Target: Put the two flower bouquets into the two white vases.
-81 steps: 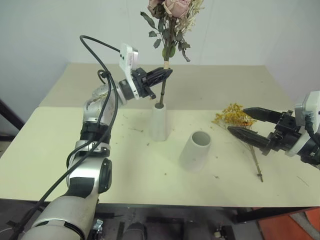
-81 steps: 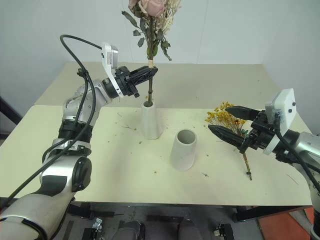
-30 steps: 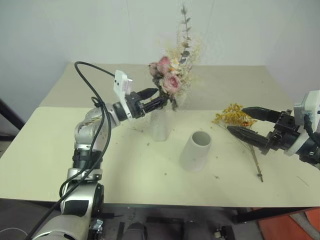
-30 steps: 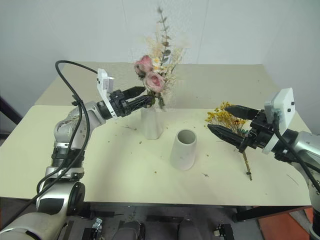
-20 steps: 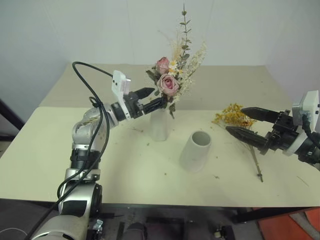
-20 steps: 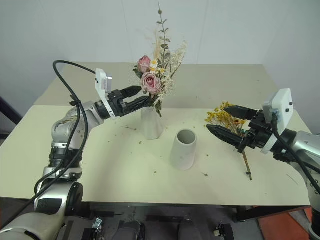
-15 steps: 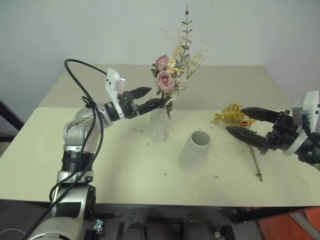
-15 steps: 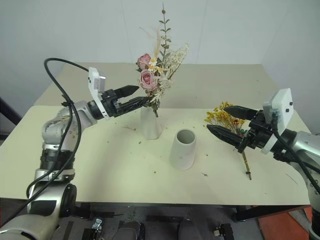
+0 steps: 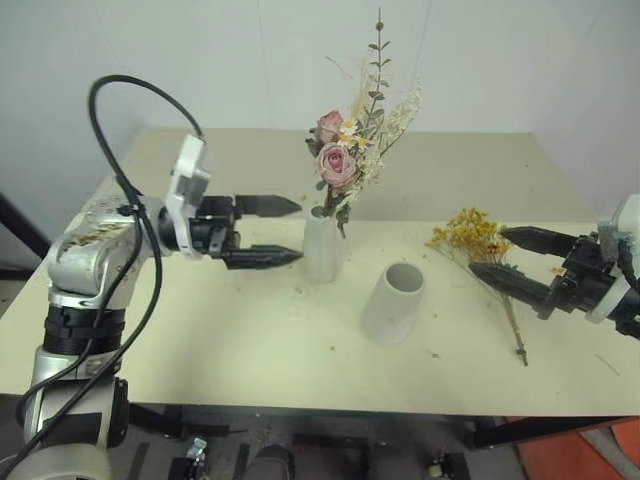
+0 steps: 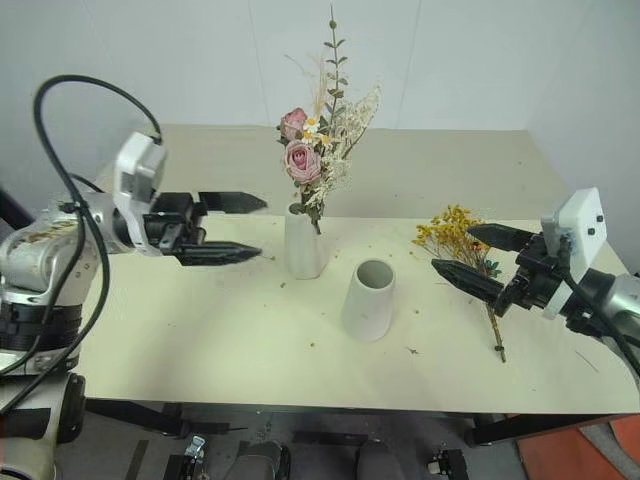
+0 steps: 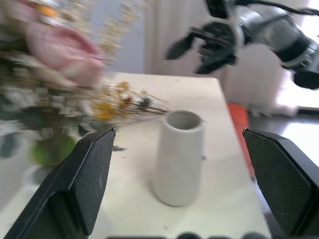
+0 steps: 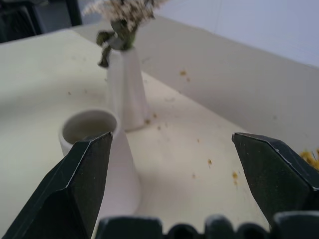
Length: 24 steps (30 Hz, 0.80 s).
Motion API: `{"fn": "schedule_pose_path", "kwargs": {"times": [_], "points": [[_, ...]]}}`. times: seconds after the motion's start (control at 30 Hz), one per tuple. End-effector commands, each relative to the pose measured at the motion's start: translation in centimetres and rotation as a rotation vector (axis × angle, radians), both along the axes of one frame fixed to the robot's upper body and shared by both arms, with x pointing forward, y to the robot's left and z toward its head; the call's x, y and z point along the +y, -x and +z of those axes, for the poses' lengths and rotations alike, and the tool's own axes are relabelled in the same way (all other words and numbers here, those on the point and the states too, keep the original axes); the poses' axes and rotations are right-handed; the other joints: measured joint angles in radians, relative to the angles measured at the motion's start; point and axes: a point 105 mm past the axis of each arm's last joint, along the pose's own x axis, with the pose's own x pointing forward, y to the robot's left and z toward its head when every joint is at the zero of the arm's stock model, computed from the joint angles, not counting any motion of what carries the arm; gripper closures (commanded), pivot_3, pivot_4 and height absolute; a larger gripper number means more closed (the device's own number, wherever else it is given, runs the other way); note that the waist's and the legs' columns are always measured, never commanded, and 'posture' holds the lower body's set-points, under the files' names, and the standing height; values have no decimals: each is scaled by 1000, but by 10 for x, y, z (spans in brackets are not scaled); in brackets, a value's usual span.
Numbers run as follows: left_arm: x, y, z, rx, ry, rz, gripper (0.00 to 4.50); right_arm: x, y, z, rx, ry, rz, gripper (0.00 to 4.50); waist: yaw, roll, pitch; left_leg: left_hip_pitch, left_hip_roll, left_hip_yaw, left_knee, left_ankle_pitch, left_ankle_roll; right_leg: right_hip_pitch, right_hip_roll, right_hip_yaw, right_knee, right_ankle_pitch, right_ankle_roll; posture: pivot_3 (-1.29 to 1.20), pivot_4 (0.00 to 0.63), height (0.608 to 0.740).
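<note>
Backed off from the rose bouquet [image 9: 345, 170], the left gripper [image 9: 285, 231] hangs w/ jaws wide, empty; bouquet stands in the tall vase [image 9: 321, 249] just past its tips. Cream table [image 9: 200, 330], white wall behind: 2 vases, 2 bouquets. Short vase [image 9: 391, 303] sits btwn grippers; yellow spray [image 9: 470, 233] lies flat by the right gripper [image 9: 495, 254], also spread, empty.

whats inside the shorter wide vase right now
Nothing visible: the wide vase stands with an open, bare mouth, though its bottom is hidden by its own wall. The yellow spray lies on the table beside it; the rose bouquet sits in the tall vase.
</note>
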Motion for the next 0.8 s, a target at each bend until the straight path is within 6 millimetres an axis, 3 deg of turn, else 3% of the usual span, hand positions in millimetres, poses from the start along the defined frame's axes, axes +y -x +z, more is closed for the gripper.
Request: {"fn": "schedule_pose_path", "kwargs": {"times": [0.03,0.23,0.33,0.6,0.8], "points": [[-10,-2,4,-48,-39,-28,30,-15,-1,3,37,39,-99,0,-1,0,0,0,0,0,0,0,0,0,0,0,0,0,0,0,150,740],[-20,-11,-1,-25,-86,-32,30,-49,-17,-27,310,88,-382,0,-10,0,0,0,0,0,0,0,0,0,0,0,0,0,0,0,150,740],[-23,-10,-1,-17,-90,-50,30,-56,-22,-37,402,110,-457,0,-11,0,0,0,0,0,0,0,0,0,0,0,0,0,0,0,150,740],[-26,-9,-5,-17,-103,-56,30,-73,-40,-80,587,198,-559,0,-10,0,0,-1,0,0,0,0,0,-1,0,0,-1,0,0,0,150,740],[-25,-9,-7,-12,-101,-43,30,-72,-50,-94,624,226,-546,0,-10,0,0,-2,0,0,0,0,0,-2,0,0,-1,0,0,0,150,740]]}}
